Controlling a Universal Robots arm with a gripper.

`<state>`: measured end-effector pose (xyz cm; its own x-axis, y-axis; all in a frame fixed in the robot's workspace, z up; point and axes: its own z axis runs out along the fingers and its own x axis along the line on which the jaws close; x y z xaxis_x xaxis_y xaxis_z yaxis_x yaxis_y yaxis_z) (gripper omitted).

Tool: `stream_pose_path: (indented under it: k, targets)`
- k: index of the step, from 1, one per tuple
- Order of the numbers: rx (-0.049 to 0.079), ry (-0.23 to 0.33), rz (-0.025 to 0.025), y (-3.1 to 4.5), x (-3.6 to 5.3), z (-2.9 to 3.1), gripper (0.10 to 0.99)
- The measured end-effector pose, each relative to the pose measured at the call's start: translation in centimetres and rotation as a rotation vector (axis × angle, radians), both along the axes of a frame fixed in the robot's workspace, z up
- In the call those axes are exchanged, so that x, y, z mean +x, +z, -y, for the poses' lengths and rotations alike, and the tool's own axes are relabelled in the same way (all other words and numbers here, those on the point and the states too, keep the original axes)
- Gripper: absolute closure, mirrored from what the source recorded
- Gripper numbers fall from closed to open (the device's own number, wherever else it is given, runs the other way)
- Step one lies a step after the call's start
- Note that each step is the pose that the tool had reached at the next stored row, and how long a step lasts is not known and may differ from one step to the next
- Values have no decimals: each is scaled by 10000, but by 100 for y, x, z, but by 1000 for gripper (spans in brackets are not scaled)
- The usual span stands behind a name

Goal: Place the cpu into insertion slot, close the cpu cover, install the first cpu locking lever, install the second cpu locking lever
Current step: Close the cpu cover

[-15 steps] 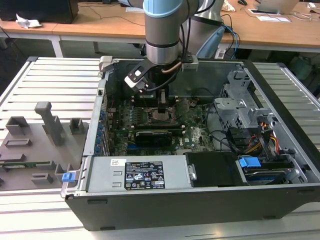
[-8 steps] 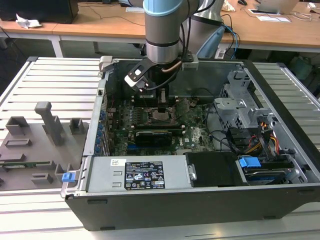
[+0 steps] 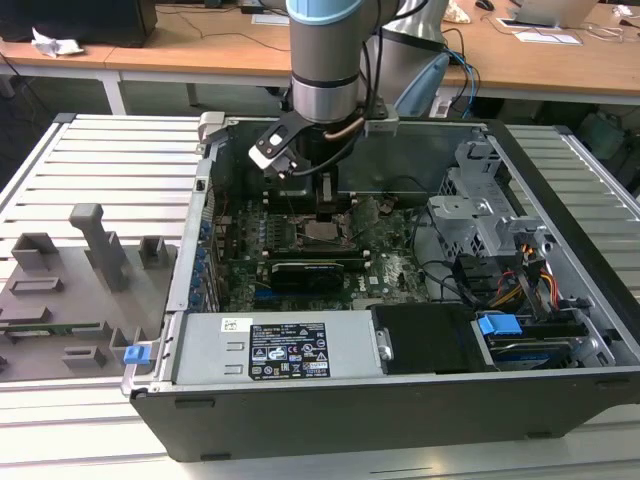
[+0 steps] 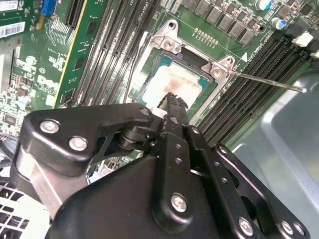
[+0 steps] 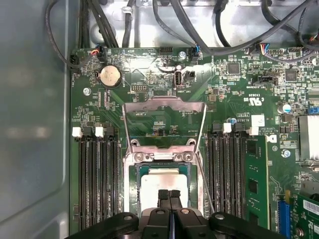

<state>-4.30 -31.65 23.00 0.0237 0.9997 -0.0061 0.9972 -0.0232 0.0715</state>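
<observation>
— Where is the cpu [image 5: 159,179] seen?
— It is seen lying in the insertion slot [image 5: 135,189], in both wrist views. It looks flat, but one edge is hidden by the gripper [image 5: 169,195], so that cannot be told for sure.
— How is the gripper held?
— It is held just above the chip, near one edge. Its two fingers are pressed together, and nothing is held between them.
— Is the cpu cover [image 5: 164,101] shut?
— No. It is seen swung up and back from the slot. A thin locking lever [image 4: 264,81] is seen sticking out beside the slot, not hooked down.
— What is around all this?
— Long black memory slots [image 5: 94,179] are seen on both sides, on the green board [image 5: 234,84] inside the open computer case [image 3: 400,415].
— What could go wrong?
— The chip could be pushed crooked if it is bumped by the clenched fingers. Then the tiny pins under it might get bent once the cover is pressed down. The loose lever could also be knocked or caught by the gripper, since it is so near.
</observation>
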Motion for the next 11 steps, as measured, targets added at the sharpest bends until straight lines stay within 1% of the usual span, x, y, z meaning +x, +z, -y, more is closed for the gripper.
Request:
stream_pose_path:
  k: [3,8,11]
  targets:
    - [1,0,0,35,0,0,980]
    - [0,-1,0,112,1,0,980]
    - [0,0,0,135,3,0,980]
